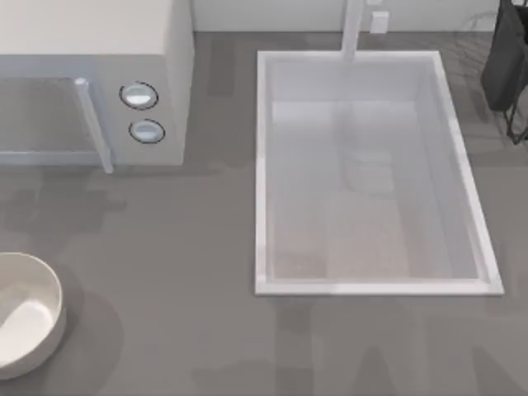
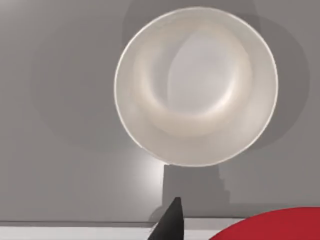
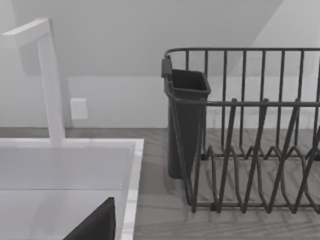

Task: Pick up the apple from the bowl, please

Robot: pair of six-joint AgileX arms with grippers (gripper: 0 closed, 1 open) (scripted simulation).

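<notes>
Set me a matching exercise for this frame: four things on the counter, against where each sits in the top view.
Things:
1. cream round thick-rimmed bowl
2. white rectangular sink
3. dark wire dish rack
4. white boxy microwave with two round knobs

Places in the top view:
A. upper right corner
B. upper left
C. lower left edge, partly cut off
D. centre to right

Pairs: 1-C, 2-D, 3-A, 4-B
</notes>
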